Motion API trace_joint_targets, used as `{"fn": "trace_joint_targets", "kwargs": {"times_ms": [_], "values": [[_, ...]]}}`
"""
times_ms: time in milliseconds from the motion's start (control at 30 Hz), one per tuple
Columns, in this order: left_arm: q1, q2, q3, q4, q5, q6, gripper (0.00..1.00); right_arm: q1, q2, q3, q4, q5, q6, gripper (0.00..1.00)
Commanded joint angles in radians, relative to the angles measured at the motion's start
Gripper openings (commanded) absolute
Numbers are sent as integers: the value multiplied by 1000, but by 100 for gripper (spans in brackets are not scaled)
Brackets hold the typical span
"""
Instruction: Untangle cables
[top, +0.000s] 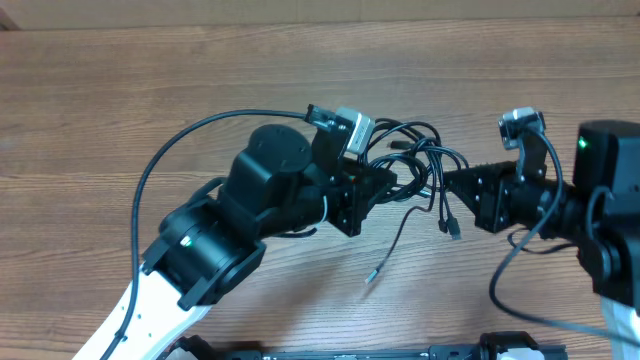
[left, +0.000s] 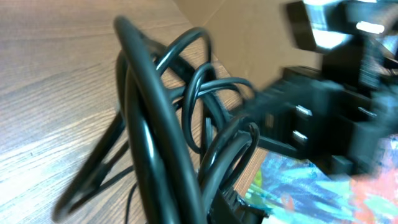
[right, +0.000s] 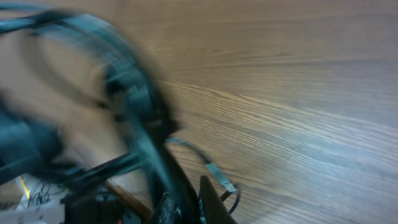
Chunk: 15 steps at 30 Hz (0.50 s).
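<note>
The cables (top: 415, 160) are a bunch of thin black loops held above the table by my left gripper. My left gripper (top: 385, 185) grips the bunch from the left and my right gripper (top: 452, 188) is shut beside it on the right. Loose ends hang down, one with a silver tip (top: 372, 275), others with small plugs (top: 450, 228). In the left wrist view the loops (left: 161, 124) fill the frame close to my left gripper (left: 233, 210), with the right gripper (left: 311, 124) beyond. In the right wrist view, which is blurred, a cord (right: 149, 143) runs beside the fingers of my right gripper (right: 189, 208); a silver plug (right: 221, 177) hangs nearby.
The wooden table (top: 150, 80) stretches to the left and behind. A thicker black arm cable (top: 170, 150) arcs over the left arm. A brown cardboard wall (left: 249, 37) lies at the table's far edge.
</note>
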Motion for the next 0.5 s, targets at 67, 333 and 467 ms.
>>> {"fn": "trace_joint_targets", "kwargs": {"times_ms": [67, 333, 467], "values": [[5, 45, 15, 21, -13, -79, 4, -2, -77, 8, 8, -73, -48, 4], [6, 46, 15, -94, -299, -388, 4, -2, -177, 8, 30, -73, -48, 4], [5, 46, 15, -97, -309, -439, 4, -2, -183, 8, -5, -68, -89, 4]]}}
